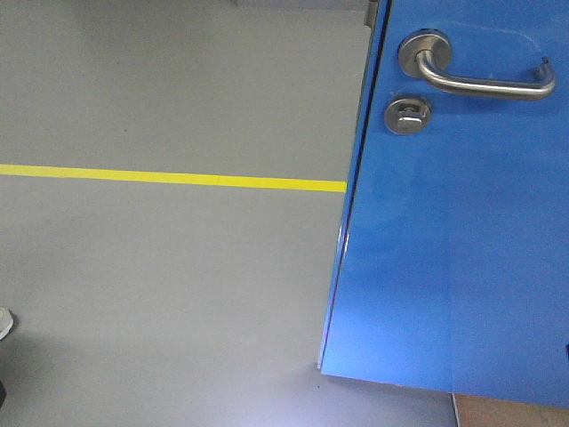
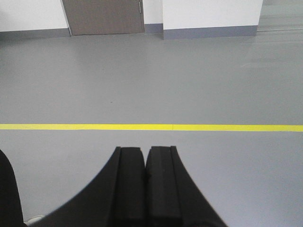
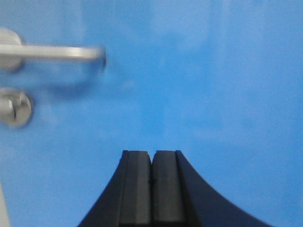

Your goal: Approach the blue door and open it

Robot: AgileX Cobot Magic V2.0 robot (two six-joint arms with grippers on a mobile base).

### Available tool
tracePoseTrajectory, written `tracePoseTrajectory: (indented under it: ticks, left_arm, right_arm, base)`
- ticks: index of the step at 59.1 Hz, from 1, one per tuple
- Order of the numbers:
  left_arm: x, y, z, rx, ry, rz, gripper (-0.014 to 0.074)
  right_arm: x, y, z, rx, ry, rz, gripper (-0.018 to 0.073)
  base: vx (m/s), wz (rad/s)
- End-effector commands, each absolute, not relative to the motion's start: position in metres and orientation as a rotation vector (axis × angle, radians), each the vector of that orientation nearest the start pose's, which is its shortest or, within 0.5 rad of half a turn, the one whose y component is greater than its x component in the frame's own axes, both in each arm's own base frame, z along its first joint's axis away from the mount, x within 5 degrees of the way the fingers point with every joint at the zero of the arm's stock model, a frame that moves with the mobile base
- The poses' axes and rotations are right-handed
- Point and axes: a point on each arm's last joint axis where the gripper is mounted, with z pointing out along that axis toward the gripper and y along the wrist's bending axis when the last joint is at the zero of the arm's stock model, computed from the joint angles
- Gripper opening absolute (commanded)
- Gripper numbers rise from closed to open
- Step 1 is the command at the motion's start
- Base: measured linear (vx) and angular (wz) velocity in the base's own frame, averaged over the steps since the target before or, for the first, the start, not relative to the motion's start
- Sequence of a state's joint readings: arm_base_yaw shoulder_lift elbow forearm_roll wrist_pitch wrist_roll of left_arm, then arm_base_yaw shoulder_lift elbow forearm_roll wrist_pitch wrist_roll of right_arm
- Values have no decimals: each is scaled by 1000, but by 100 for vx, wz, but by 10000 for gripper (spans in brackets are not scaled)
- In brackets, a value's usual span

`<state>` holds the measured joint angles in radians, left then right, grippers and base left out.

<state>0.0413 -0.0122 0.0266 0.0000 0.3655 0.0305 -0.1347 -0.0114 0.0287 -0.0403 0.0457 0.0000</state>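
The blue door (image 1: 453, 240) fills the right side of the front view, with its silver lever handle (image 1: 484, 80) and round lock (image 1: 407, 115) at the top. Its free edge stands at an angle over the grey floor. In the right wrist view the blue door (image 3: 199, 85) fills the frame, with the handle (image 3: 52, 52) and lock (image 3: 14, 108) at the upper left. My right gripper (image 3: 151, 153) is shut and empty, close in front of the panel, right of and below the handle. My left gripper (image 2: 145, 150) is shut and empty, facing open floor.
A yellow floor line (image 1: 169, 177) runs left from the door's edge and also shows in the left wrist view (image 2: 151, 127). A grey-brown door (image 2: 103, 16) and white walls stand far off. A tan strip (image 1: 511, 414) shows under the blue door.
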Motion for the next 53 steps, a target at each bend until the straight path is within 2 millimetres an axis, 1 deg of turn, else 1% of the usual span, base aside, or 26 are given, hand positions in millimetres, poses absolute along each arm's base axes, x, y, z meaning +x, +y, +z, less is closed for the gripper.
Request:
tracePoseTrajectory:
  ticks: [1,8,19,53]
  left_arm:
    - [54,2,178,-13,1775,50,70]
    - [54,2,178,-13,1776,50,70]
    - [54,2,178,-13,1776,50,70]
    - [54,2,178,-13,1776,50,70]
  right_arm:
    - [56,-8,195,73,1537,-158,-11]
    - [56,-9,193,77,1562,-159,-11]
    - [56,-8,189,160,1596,-70,-11]
    - [56,-8,189,159,1596,-71,-11]
  base:
    - [0,0]
    - [0,0]
    - [0,0]
    - [0,0]
